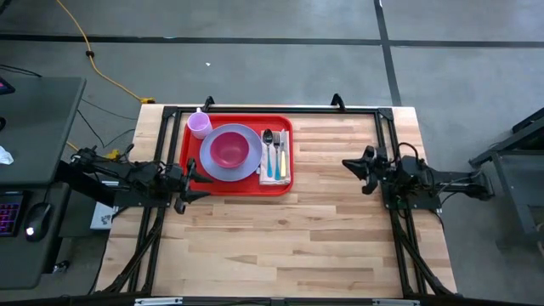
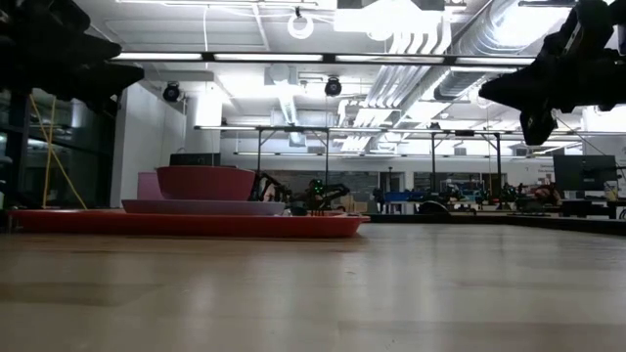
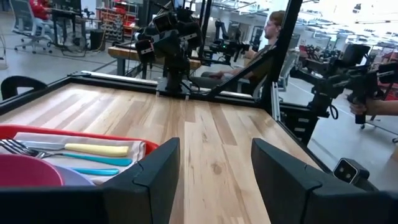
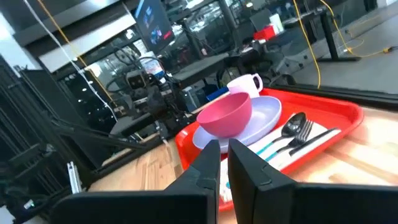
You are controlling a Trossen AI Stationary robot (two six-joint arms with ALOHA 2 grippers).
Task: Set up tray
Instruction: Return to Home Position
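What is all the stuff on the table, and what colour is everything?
table: one, light wood, under everything
tray: one, red, far left part of the table
plate: one, lavender, on the tray
bowl: one, pink, on the plate
mug: one, pale lavender, tray's far left corner
napkin: one, pale, on the tray beside the plate
spoon: one, blue handle, on the napkin, nearest the plate
fork: one, blue handle, middle of the napkin
knife: one, yellow, on the napkin, farthest from the plate
left tool: one, dark, open, by the tray's near left corner
right tool: one, dark, over the table's right side
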